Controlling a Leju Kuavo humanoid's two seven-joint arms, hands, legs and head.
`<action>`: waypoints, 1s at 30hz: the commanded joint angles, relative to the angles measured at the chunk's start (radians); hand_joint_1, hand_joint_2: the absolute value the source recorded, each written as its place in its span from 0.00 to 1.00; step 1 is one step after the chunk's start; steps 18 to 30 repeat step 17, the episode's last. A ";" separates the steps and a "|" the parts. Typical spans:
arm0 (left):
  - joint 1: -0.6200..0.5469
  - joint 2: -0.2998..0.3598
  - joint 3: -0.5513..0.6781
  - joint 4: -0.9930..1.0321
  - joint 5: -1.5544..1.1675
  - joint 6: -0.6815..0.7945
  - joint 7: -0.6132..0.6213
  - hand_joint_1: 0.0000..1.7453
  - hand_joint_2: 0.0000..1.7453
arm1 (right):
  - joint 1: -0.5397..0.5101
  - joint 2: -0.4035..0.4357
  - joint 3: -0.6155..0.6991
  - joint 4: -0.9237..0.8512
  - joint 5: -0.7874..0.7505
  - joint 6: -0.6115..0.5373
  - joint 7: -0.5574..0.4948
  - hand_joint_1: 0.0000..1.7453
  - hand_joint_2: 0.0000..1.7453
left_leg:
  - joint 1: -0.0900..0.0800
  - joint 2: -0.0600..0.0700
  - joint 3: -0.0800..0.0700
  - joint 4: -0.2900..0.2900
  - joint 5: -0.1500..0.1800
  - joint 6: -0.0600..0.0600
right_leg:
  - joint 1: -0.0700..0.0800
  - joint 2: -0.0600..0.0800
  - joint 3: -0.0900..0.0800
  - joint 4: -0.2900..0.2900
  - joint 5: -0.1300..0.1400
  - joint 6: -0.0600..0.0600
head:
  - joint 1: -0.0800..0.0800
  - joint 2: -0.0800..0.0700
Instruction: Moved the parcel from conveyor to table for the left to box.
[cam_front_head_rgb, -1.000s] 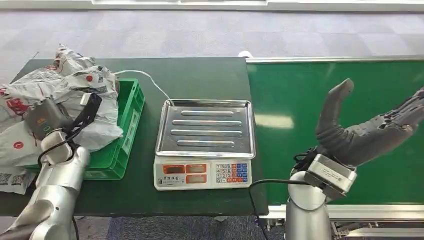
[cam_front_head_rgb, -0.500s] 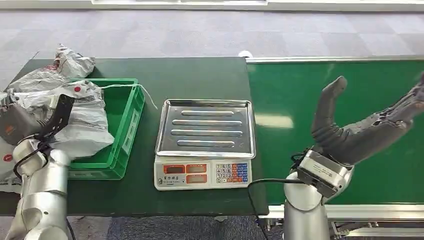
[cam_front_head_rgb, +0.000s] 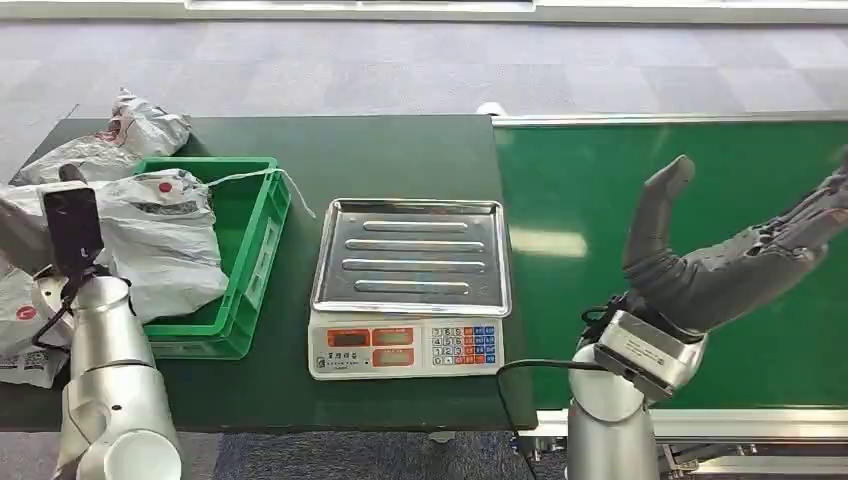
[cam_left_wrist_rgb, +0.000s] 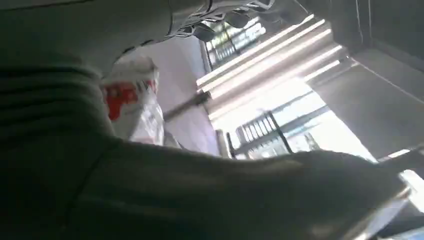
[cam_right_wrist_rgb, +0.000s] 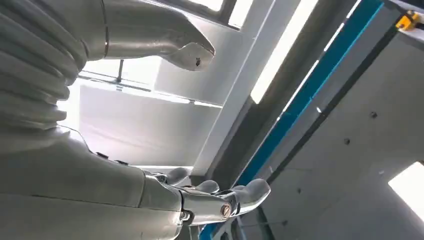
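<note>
A crumpled white-grey parcel (cam_front_head_rgb: 160, 245) with a red dot lies across the left side of the green crate (cam_front_head_rgb: 255, 215) and spills over its left wall. My left hand (cam_front_head_rgb: 72, 228) stands at the parcel's left edge, seen as a dark upright shape above the silver wrist. It is wide open. The left wrist view is blurred, with a grey thumb (cam_left_wrist_rgb: 225, 195) and a red-printed parcel (cam_left_wrist_rgb: 132, 100). My right hand (cam_front_head_rgb: 725, 265) is held palm up over the green conveyor (cam_front_head_rgb: 600, 170), fingers (cam_right_wrist_rgb: 240, 195) spread and holding nothing.
A weighing scale (cam_front_head_rgb: 410, 348) with a steel tray (cam_front_head_rgb: 412, 212) stands mid-table beside the crate. More parcels lie at the table's far left corner (cam_front_head_rgb: 125, 130) and near its front left edge (cam_front_head_rgb: 20, 315). The dark green table (cam_front_head_rgb: 390, 150) meets the conveyor on its right.
My left hand rose and opened wide, and the parcel lies a little further left, uncovering more of the crate's right half. The right hand barely shifted.
</note>
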 joint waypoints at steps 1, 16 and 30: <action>-0.008 -0.071 -0.107 -0.127 0.112 -0.077 -0.015 0.00 0.00 | -0.001 -0.002 -0.040 0.047 -0.015 -0.002 -0.016 0.00 1.00 | 0.001 -0.001 0.001 0.000 0.000 0.001 | 0.001 -0.002 0.002 -0.002 0.000 0.000 | 0.000 0.000; 0.346 -0.026 -0.597 -0.668 0.504 -0.434 0.100 0.00 1.00 | 0.032 -0.002 0.056 0.122 -0.260 -0.002 -0.073 0.00 1.00 | 0.001 0.002 0.001 -0.001 -0.001 0.001 | 0.001 0.001 0.002 -0.002 0.000 0.000 | 0.000 0.000; 0.376 -0.011 -0.644 -0.689 0.520 -0.506 0.085 0.00 1.00 | 0.040 -0.002 0.095 0.142 -0.298 -0.002 -0.073 0.00 1.00 | 0.001 0.004 0.004 -0.003 -0.001 0.001 | 0.001 0.002 0.004 -0.005 0.000 0.000 | 0.000 0.000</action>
